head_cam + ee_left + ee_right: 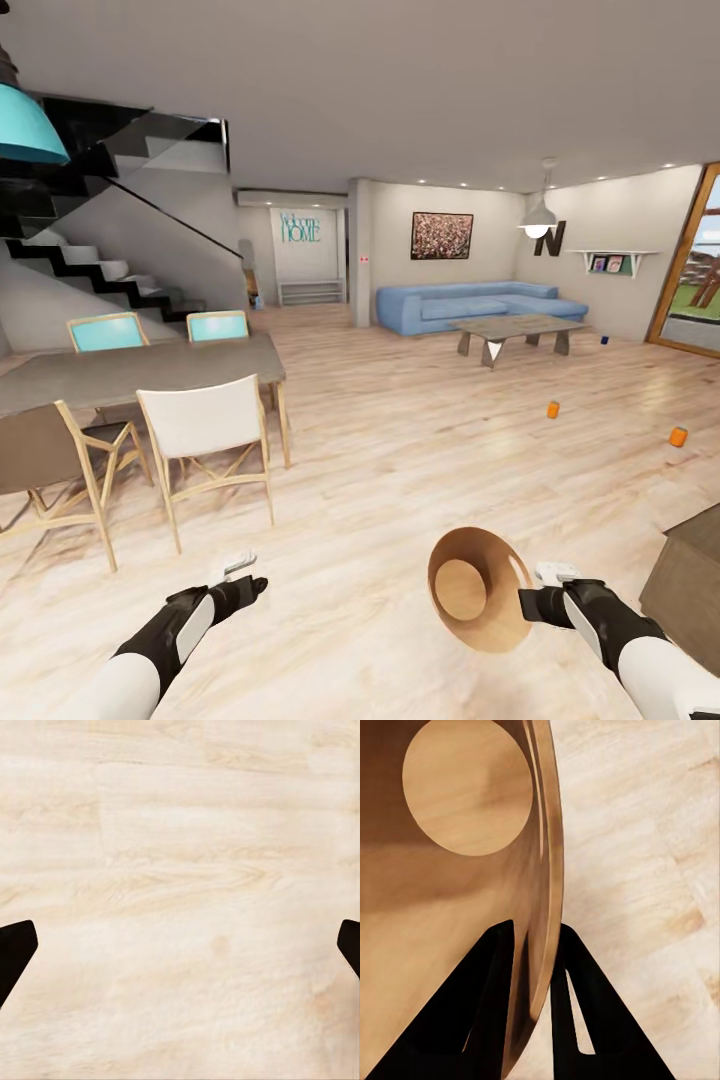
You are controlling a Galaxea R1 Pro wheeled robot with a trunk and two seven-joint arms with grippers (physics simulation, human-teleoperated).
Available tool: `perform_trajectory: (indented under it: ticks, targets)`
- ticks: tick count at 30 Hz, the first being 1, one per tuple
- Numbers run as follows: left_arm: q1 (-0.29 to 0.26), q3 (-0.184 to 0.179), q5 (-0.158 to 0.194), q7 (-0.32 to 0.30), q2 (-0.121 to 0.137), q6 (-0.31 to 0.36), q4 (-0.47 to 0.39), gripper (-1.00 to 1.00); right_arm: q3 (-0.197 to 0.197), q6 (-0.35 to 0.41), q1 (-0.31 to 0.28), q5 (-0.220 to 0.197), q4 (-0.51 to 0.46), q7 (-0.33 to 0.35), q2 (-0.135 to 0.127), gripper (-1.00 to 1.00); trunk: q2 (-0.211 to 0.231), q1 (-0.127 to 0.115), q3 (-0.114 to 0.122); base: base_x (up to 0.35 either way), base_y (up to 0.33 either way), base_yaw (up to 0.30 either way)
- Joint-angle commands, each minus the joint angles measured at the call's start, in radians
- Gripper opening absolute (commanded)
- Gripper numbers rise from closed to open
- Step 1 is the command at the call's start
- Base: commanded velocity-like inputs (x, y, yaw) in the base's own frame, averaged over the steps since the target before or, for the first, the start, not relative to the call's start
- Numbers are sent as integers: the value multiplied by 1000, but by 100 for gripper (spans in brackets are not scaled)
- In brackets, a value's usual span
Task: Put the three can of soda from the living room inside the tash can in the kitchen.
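- In the right gripper [528, 600], jaws clamped on its rim, the trash can [478, 590] lies sideways, mouth toward the camera.
- On the floor [400, 450] ahead stand three cans: two orange cans [552, 409] [678, 436], one blue can [604, 340].
- Left gripper [245, 577]: jaws wide, empty.

Tash can [478, 590] in the right end effector [527, 603], three soda cans [552, 409] on the floor [400, 470] ahead.

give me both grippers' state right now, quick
Left gripper: open, jaws spread wide over bare wood floor, holding nothing.
Right gripper: shut on the trash can, jaws clamped either side of its rim.
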Motion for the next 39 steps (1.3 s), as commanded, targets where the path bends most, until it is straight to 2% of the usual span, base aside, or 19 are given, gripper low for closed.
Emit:
perform_trajectory:
  ticks: [1, 18, 39]
  targets:
    - [0, 0, 0, 0, 0, 0, 0, 100, -6, 1, -1, -12, -2, 5, 0, -100, 0, 0, 0, 322, 0, 0]
    - [0, 0, 0, 0, 0, 0, 0, 100, -5, 1, -1, -12, 1, 5, 2, -100, 0, 0, 1, 323, 0, -29]
    - [0, -1, 0, 0, 0, 0, 0, 100, -5, 1, -1, -12, 2, 5, 2, -100, 0, 0, 16, 323, 0, -190]
